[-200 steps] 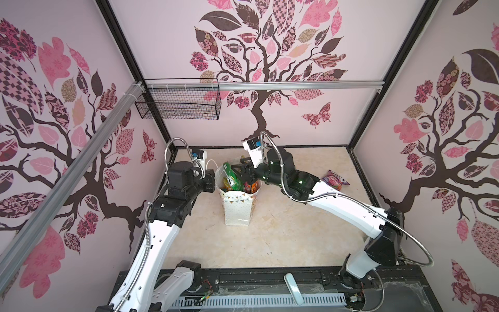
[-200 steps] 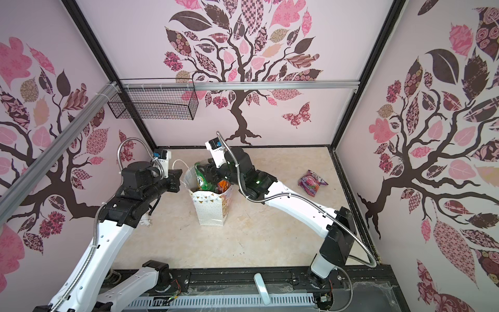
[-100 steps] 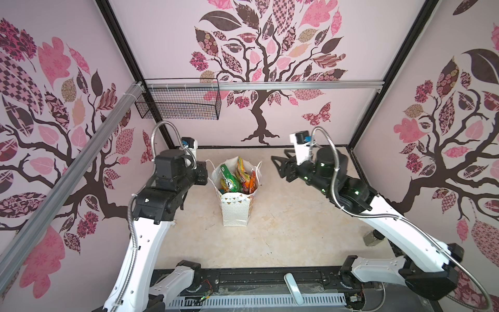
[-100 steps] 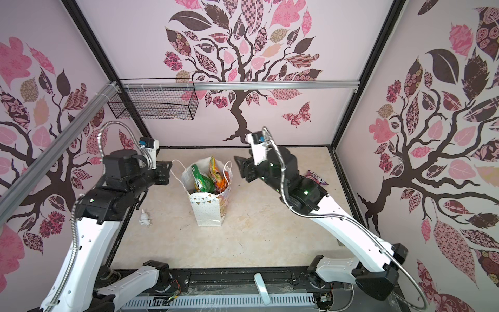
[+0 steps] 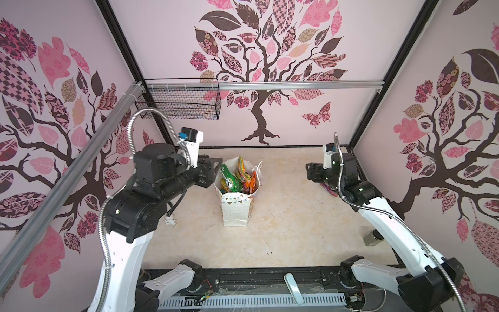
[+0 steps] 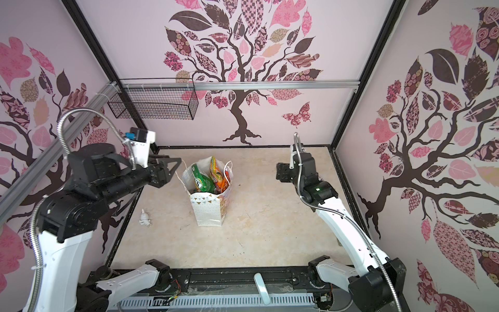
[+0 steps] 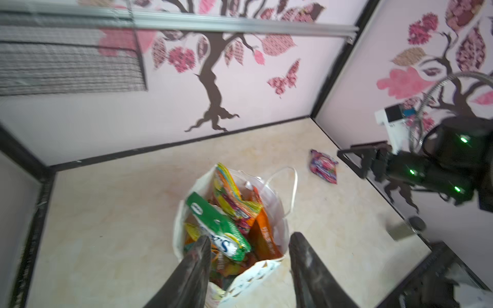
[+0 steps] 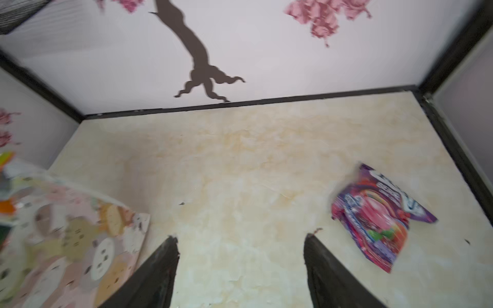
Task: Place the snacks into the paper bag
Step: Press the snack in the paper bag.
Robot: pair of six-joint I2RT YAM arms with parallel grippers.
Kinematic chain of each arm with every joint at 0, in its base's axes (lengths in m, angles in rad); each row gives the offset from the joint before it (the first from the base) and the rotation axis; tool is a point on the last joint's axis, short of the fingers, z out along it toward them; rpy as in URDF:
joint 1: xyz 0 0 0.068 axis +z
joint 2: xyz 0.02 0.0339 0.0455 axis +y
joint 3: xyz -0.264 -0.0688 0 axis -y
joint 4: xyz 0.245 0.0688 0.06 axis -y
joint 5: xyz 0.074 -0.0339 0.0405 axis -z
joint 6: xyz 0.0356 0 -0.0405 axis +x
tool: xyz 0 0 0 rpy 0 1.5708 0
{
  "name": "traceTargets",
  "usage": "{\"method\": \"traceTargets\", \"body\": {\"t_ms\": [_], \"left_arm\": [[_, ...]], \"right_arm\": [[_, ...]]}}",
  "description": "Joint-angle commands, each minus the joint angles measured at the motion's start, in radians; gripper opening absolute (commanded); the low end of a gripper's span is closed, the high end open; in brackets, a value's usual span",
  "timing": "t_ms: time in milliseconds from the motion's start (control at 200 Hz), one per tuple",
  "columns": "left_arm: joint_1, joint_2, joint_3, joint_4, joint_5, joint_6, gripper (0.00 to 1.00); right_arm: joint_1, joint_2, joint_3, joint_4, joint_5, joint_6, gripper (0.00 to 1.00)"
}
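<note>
1. We judge the job nearly finished. The upright white paper gift bag [image 5: 235,213], printed with dots and a triangle bunting, stands near the middle of the beige marbled tabletop [image 5: 283,232]. It is crammed with glossy flat plastic pouches [image 5: 240,177] in green, yellow and orange, and their tops poke above the rim.
2. In the left wrist view a green pouch [image 7: 218,226] lies slantwise on top of the pile. We cannot count how many sit beneath it.
3. We see one snack left outside: a purple pouch [image 8: 378,216] with a red fruit picture, lying flat on the table near the right-hand wall, well apart from the bag.
4. The left gripper [image 7: 249,238] hovers over the bag's near rim with its fingers spread and nothing between them.
5. The right gripper [image 8: 241,237] hangs above bare table near the purple pouch, its fingers spread wide and empty. The pouch lies off to one side of them, not between them.
6. What remains, we reckon, is to pick up that last pouch and drop it in. The bag is already crowded, so it may perch on top.
7. The small clear jar [image 5: 371,238] with a dark lid beside the right arm is no snack, so we would leave it.
</note>
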Motion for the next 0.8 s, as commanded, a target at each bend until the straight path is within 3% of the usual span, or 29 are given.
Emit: {"method": "traceTargets", "body": {"t_ms": [0, 110, 335, 795], "left_arm": [[-0.069, 0.078, -0.050, -0.039, -0.068, -0.031, 0.49], [-0.068, 0.140, -0.100, -0.020, -0.133, -0.042, 0.46], [-0.069, 0.231, -0.159, 0.050, -0.234, -0.042, 0.38], [-0.069, 0.292, -0.340, 0.268, -0.206, -0.098, 0.33]], "right_arm": [[-0.024, -0.008, -0.045, 0.054, -0.034, 0.041, 0.78], [-0.040, 0.010, -0.083, 0.076, 0.028, 0.028, 0.79], [-0.171, 0.028, -0.149, 0.113, -0.056, 0.047, 0.81], [-0.204, 0.086, -0.184, 0.142, -0.039, 0.039, 0.88]]}}
